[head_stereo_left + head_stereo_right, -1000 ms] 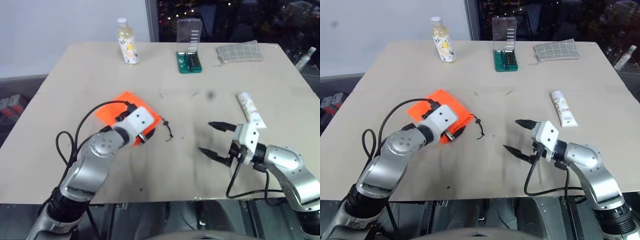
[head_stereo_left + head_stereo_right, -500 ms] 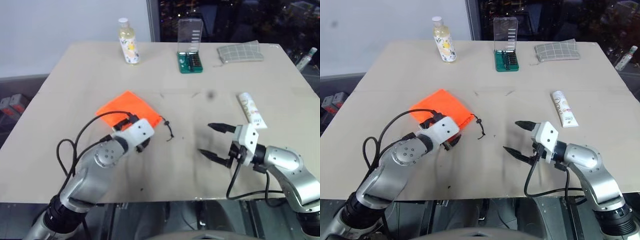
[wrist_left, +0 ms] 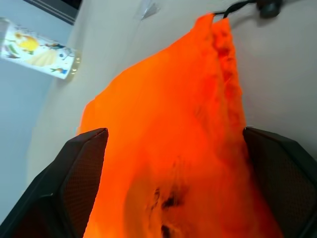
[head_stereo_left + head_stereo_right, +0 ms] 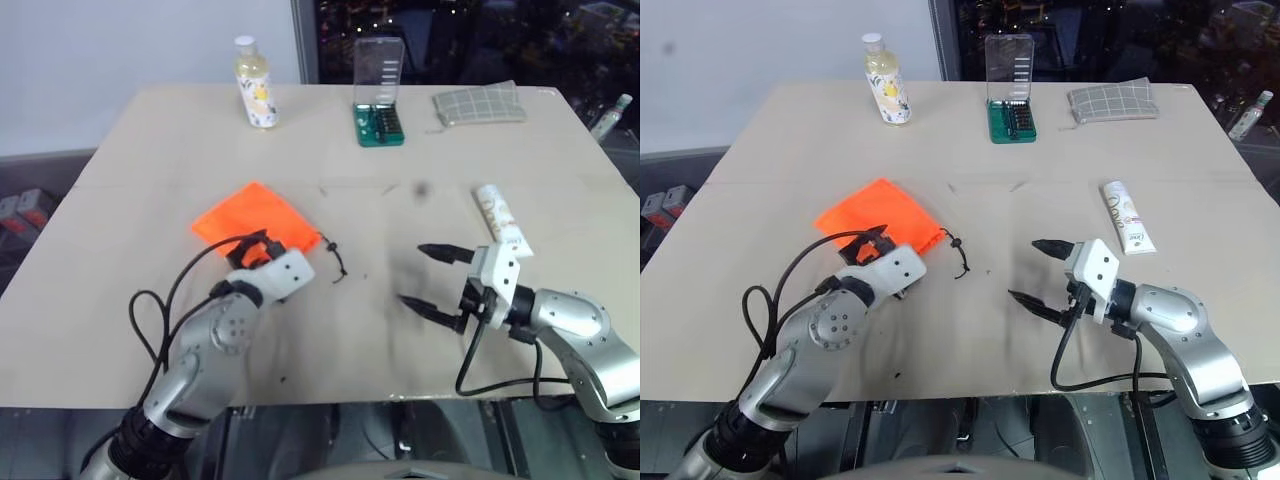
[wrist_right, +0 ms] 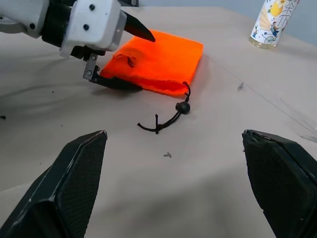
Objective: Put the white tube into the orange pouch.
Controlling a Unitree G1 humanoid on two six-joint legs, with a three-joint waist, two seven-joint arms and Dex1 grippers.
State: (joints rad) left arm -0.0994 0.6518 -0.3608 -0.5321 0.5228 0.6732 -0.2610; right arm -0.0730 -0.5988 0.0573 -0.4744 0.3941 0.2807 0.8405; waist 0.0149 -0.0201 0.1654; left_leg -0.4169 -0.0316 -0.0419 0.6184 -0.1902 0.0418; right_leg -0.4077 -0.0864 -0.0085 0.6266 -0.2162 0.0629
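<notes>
White tube (image 4: 1126,229) lies flat on the table, long axis running away from the robot, just beyond the open, empty right gripper (image 4: 1035,270) (the nearer arm); open left gripper (image 5: 121,57) straddles the orange pouch (image 4: 878,214)

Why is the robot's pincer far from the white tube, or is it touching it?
Apart. The right eye view shows bare table between the open right pincer and the white tube.

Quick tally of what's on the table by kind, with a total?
Pouches: 2, the orange pouch and a grey checked pouch
Tubes: 1, the white tube
Bottles: 1, clear bottle
Bit-set cases: 1, green case
Total: 5
</notes>
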